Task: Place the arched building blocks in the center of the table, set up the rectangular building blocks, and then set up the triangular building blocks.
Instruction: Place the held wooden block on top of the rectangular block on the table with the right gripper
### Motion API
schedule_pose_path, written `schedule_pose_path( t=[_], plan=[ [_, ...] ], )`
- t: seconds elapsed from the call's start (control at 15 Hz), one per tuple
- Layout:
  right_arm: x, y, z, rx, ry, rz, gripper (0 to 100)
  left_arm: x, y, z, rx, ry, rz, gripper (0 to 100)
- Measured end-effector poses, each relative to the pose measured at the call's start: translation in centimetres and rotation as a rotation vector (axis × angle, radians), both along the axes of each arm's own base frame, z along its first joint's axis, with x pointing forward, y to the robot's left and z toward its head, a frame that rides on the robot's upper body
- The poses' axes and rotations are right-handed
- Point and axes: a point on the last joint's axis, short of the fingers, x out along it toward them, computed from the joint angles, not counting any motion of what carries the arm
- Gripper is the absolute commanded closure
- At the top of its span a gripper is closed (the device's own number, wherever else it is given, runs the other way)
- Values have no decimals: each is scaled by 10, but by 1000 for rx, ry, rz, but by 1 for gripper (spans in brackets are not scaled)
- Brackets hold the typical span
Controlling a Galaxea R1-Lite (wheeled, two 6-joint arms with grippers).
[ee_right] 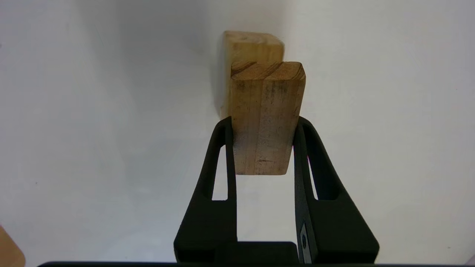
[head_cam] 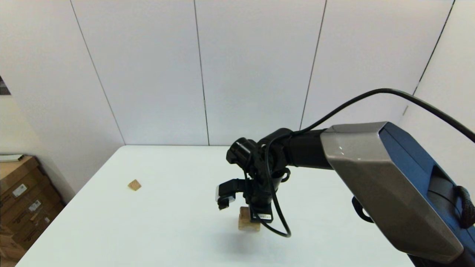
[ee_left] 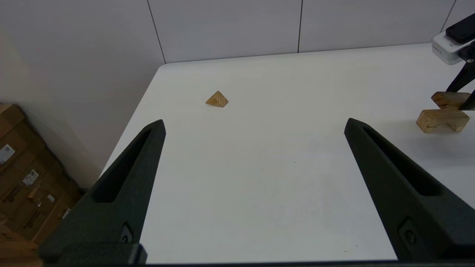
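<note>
My right gripper (head_cam: 256, 214) is shut on the rectangular building block (ee_right: 265, 118), a brown wooden slab held near the middle of the table (head_cam: 167, 222). Directly under it sits the pale arched building block (ee_right: 252, 44), notch down (ee_left: 441, 120). From the left wrist view, the slab (ee_left: 449, 99) lies across the arched block's top, touching it or just above; I cannot tell which. The small triangular building block (head_cam: 134, 184) lies alone at the far left of the table (ee_left: 217, 99). My left gripper (ee_left: 255, 123) hangs open over the table's left front, holding nothing.
Stacked cardboard boxes (head_cam: 22, 200) stand on the floor beside the table's left edge. A white panelled wall runs close behind the far edge. A tan rounded edge (ee_right: 9, 248) shows at the corner of the right wrist view.
</note>
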Motion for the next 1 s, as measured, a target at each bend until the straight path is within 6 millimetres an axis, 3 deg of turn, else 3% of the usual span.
schedule_pose_path(
  t=[1.0],
  plan=[
    [-6,8,-6,-19,8,46,100,0,0,0,0,0,0,0]
  ],
)
